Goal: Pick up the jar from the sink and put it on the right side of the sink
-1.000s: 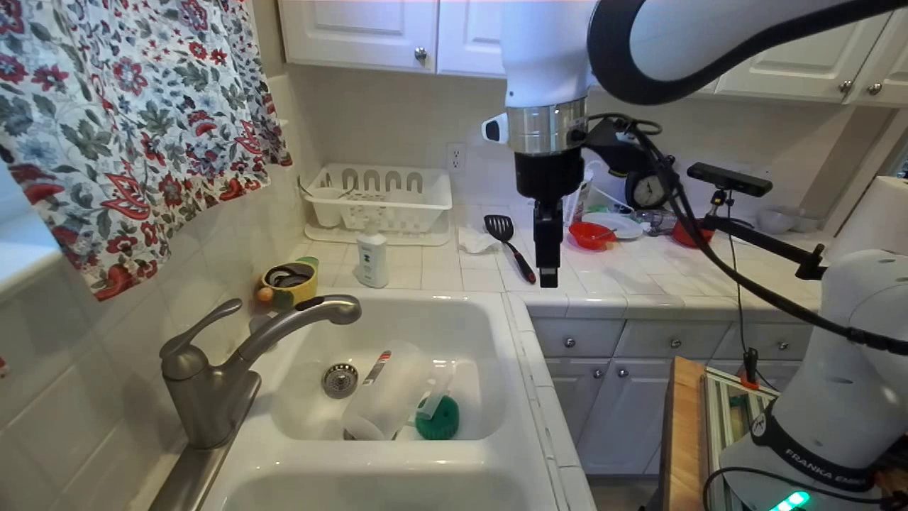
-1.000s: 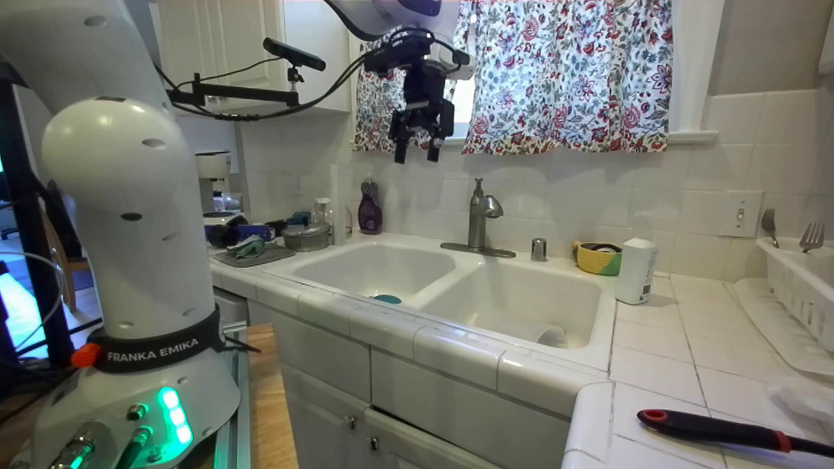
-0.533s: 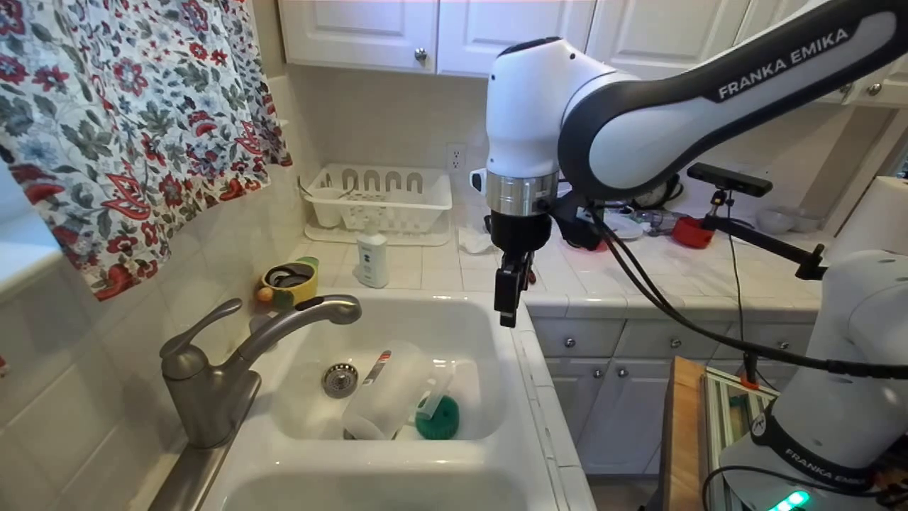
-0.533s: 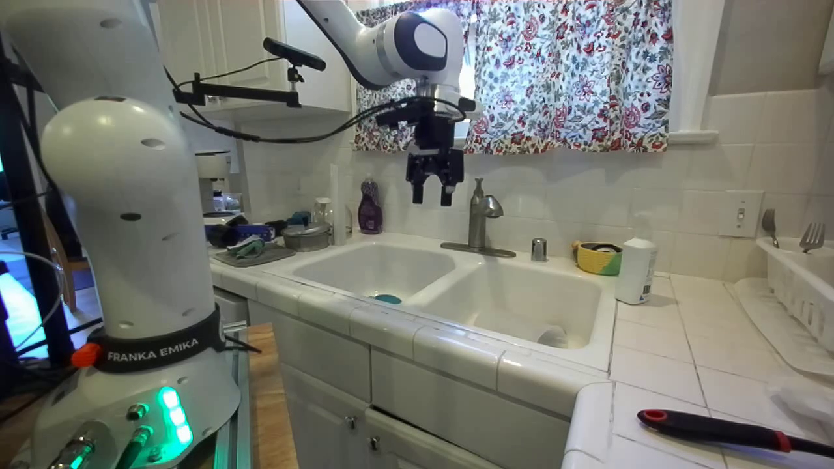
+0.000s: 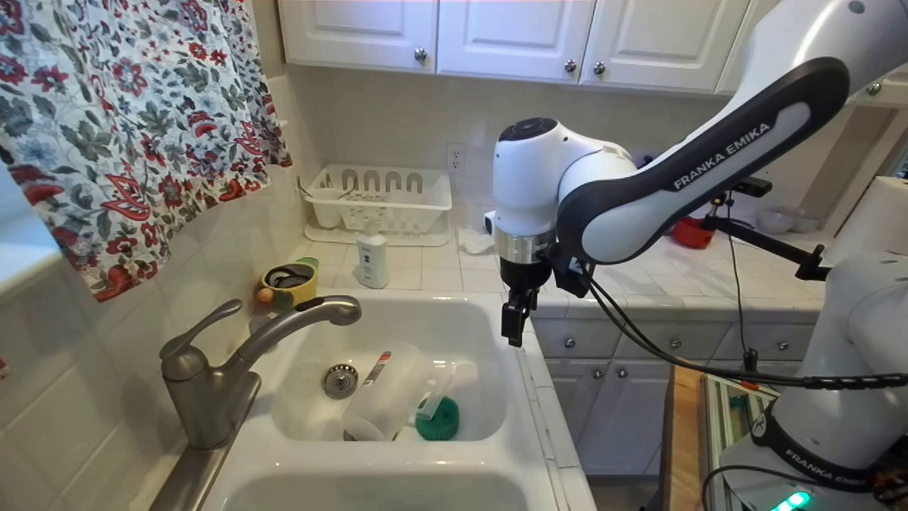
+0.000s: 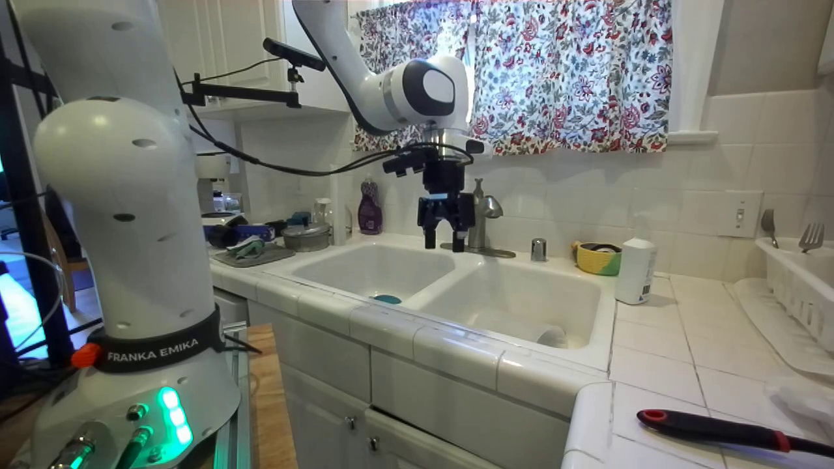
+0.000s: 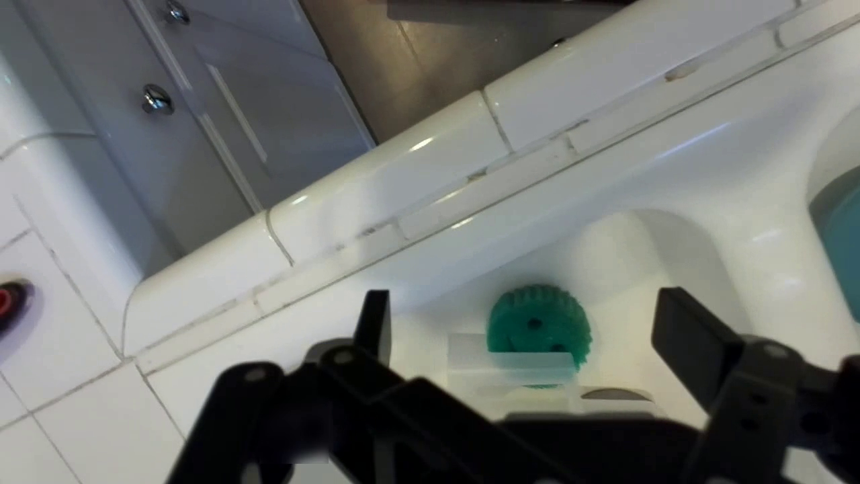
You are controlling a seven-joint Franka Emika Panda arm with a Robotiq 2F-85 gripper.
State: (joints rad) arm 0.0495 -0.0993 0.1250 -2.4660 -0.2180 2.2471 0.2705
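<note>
Tiled worktop (image 6: pixel 655 361) with white sink (image 5: pixel 397 454): transfer apparently at approach stage, no pick made.
Gripper (image 6: pixel 444 245): jaws spread, nothing held, above the sink near the worktop's front edge. Translucent jar (image 5: pixel 388 396): on its side, in the basin (image 5: pixel 440 323) nearer the worktop's inner corner. Green scrubber (image 5: pixel 438 420): just beside the jar. Outstanding, presumably: grasp, lift, set-down right of the sink.

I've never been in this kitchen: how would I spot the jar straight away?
Find the white sink by the brushed-metal faucet and look into the basin nearer the white dish rack. The jar lies on its side there, between the metal drain and a round green object. It stands out from both by its larger, cloudy, translucent body and red-tipped strip.
</note>
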